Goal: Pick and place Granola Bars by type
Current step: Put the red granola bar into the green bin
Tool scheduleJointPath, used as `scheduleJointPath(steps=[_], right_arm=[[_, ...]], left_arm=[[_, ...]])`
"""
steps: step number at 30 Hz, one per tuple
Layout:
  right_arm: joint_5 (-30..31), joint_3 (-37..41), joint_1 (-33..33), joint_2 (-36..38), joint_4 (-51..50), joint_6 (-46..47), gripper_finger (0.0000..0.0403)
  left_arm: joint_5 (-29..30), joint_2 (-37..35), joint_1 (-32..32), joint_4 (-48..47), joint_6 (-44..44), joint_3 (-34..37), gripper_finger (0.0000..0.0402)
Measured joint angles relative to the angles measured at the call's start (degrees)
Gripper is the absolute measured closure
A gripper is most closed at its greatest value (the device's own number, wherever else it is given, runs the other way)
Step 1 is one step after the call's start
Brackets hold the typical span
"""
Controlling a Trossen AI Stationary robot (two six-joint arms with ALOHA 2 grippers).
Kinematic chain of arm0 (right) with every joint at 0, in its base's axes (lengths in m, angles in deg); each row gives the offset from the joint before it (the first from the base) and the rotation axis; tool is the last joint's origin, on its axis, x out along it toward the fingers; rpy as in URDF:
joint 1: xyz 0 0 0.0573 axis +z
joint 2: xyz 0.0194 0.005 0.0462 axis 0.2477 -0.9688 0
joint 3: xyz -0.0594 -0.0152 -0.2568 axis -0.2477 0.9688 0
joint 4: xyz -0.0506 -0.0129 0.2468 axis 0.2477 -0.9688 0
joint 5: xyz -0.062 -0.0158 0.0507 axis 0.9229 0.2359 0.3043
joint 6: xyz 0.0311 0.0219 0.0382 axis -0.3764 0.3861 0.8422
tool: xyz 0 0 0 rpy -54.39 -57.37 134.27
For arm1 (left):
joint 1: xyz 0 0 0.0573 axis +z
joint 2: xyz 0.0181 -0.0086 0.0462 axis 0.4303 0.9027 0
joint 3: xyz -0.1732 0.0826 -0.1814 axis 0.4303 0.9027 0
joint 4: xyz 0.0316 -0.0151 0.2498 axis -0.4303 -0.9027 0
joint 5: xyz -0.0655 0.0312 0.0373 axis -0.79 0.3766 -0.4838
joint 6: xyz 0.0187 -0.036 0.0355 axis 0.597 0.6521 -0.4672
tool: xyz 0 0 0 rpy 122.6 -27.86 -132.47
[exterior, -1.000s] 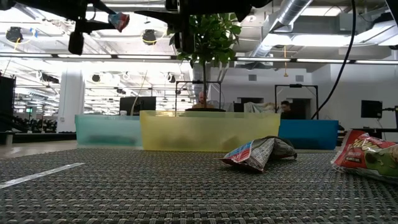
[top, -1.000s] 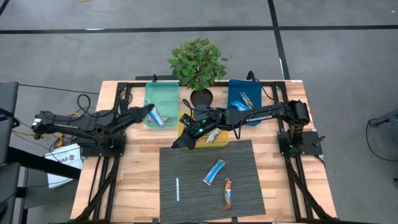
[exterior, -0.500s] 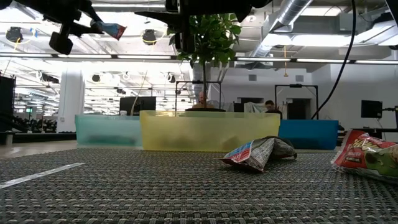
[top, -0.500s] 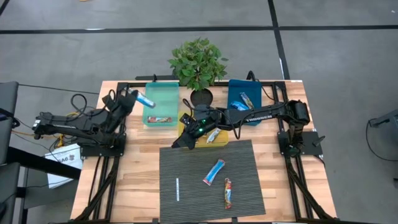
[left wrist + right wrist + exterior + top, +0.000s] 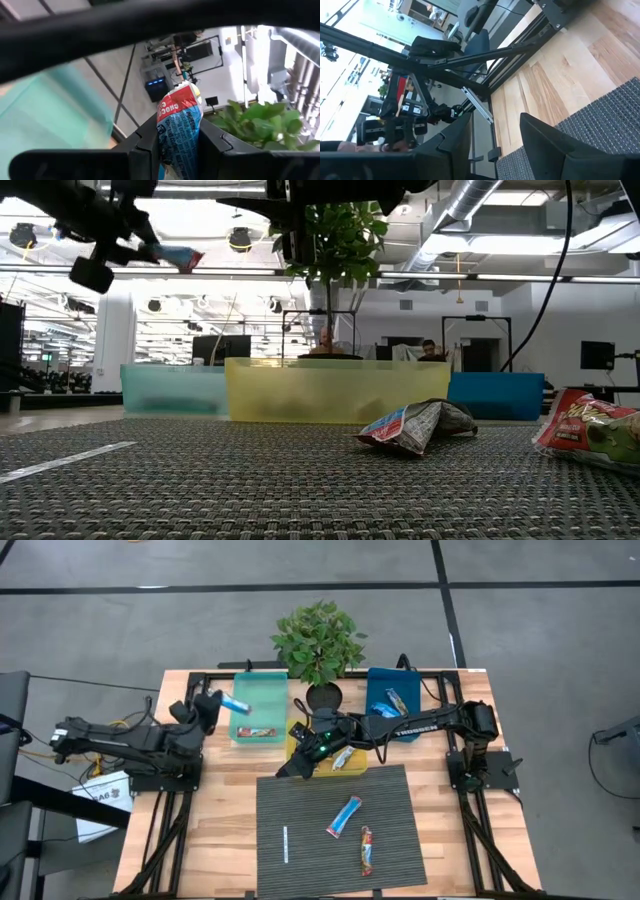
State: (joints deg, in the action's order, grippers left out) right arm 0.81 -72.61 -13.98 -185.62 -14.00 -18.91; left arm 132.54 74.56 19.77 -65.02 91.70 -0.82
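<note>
held bar (image 5: 234, 704): blue, white, red end | bins: teal (image 5: 262, 690), yellow (image 5: 330, 390), blue (image 5: 385, 685) | mat (image 5: 300, 810): dark grey, ribbed | mat bars: blue-white (image 5: 344, 817), red-green (image 5: 366, 850) | stick (image 5: 285, 844): white | table (image 5: 225, 830): pale wood | plant (image 5: 318, 638): green | arms: black

Dark jointed arms (image 5: 130, 740), white lettering

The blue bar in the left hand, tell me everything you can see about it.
The blue bar is a small flat snack in a shiny blue wrapper with a red and white end and white lettering. The left hand pinches it between its two dark fingers, so one end sticks out past them. It hangs in the air, roughly level, at the left edge of the teal bin, touching nothing but the fingers.
</note>
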Motion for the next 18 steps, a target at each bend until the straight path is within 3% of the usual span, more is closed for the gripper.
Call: scheduleJointPath(steps=[6,18], right_arm=[[0.0,0.0,0.0,0.0,0.0,0.0,0.0249],[0.0,0.0,0.0,0.0,-0.1,-0.1,0.0252]], left_arm=[[-0.5,3.3,0.0,-5.0,10.6,0.0,0.0324],[-2.7,10.3,0.4,-6.9,21.2,0.0,0.0324]])
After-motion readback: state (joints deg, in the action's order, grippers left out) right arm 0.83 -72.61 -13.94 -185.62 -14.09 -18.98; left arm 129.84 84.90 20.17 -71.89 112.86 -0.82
